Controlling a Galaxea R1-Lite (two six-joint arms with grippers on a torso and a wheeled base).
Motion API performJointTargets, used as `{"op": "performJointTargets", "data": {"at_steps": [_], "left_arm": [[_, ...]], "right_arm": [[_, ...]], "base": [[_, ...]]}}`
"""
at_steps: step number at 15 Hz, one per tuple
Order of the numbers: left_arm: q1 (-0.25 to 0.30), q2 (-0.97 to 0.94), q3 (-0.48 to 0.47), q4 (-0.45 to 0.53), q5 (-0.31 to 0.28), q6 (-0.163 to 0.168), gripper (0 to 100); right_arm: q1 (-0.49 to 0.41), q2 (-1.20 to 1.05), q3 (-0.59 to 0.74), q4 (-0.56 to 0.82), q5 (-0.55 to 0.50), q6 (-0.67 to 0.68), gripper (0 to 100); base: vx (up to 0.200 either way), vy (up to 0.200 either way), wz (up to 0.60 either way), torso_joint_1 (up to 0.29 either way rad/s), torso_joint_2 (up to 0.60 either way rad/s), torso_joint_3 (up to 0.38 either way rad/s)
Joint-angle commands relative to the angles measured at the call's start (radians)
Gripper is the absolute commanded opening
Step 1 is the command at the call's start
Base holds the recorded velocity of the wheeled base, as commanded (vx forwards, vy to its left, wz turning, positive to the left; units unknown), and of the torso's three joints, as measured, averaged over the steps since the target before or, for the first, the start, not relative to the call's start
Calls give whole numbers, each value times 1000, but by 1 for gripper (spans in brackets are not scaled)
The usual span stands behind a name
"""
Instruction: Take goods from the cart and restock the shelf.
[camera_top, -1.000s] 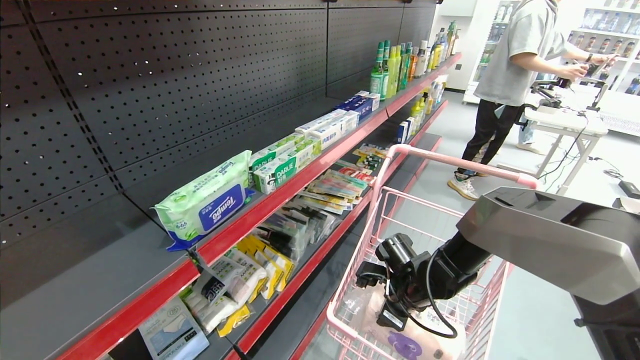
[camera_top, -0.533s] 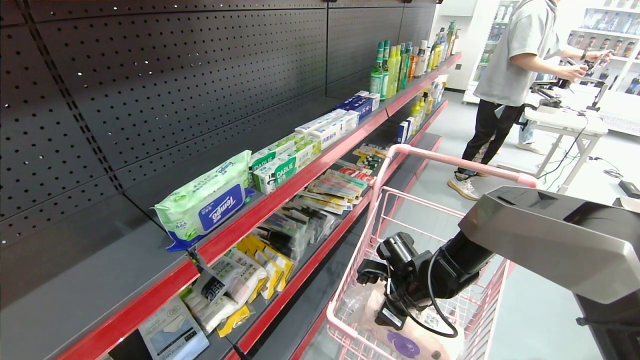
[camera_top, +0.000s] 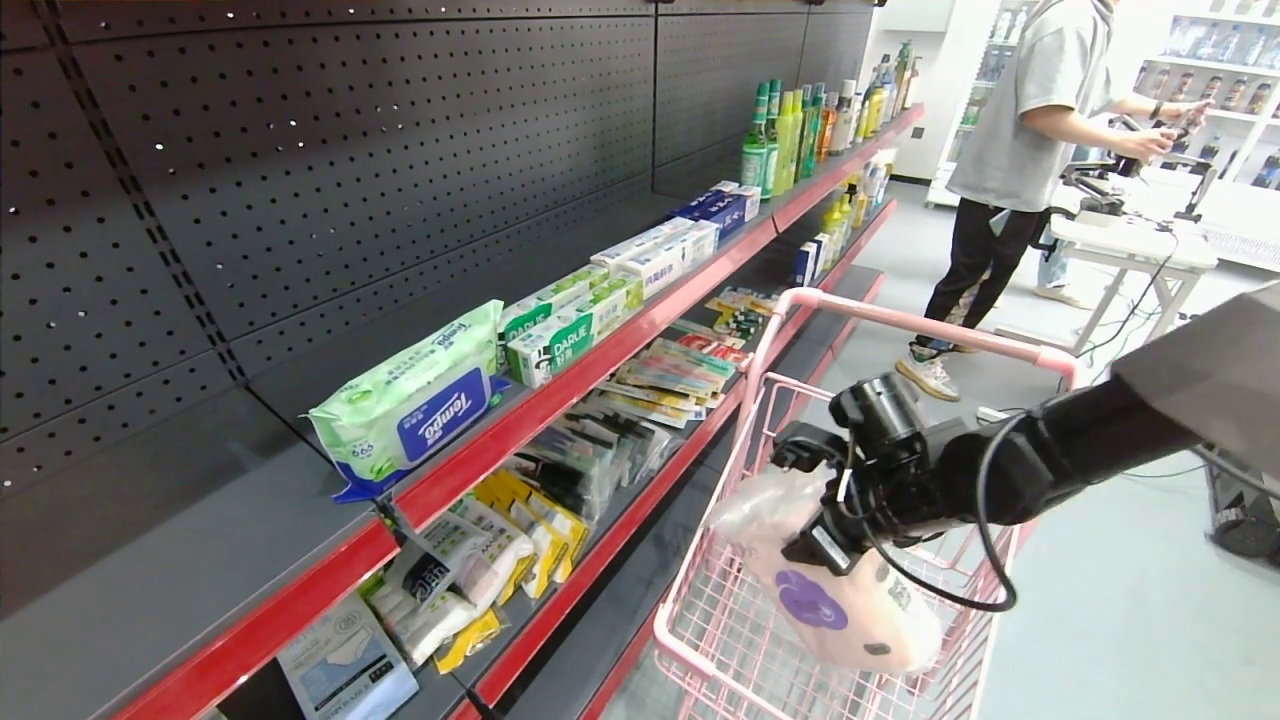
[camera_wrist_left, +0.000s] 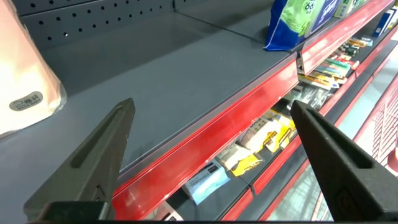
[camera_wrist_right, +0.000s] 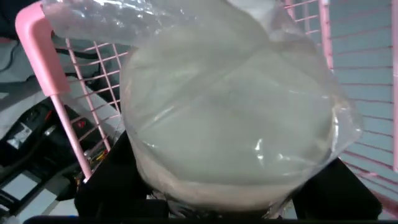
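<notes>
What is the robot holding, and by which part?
The right gripper grips the pink tissue pack near its upper end, above the cart. The left gripper is open and empty.

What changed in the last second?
Right pincer, shut on the pink tissue pack, rose and lifted it from low in the pink cart up toward the rim. The cart and the wet-wipes pack on the shelf stayed put.

One pink cart, one green wipes pack
</notes>
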Motion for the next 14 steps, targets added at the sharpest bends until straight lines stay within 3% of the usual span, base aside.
{"op": "performJointTargets", "data": {"at_steps": [1,3,9,14], "left_arm": [[1,1,0,0,0,0,100],[1,1,0,0,0,0,100],[1,1,0,0,2,0,100],[1,1,0,0,0,0,100]], "right_arm": [[-63,-373,85,60,-13,28,0],[-49,-521,137,61,-63,34,0],[-84,-860,283,61,-86,28,0],[-113,-1058,311,69,-108,33,0]], "base": [[0,0,0,0,0,0],[0,0,0,0,0,0],[0,0,0,0,0,0],[0,0,0,0,0,0]]}}
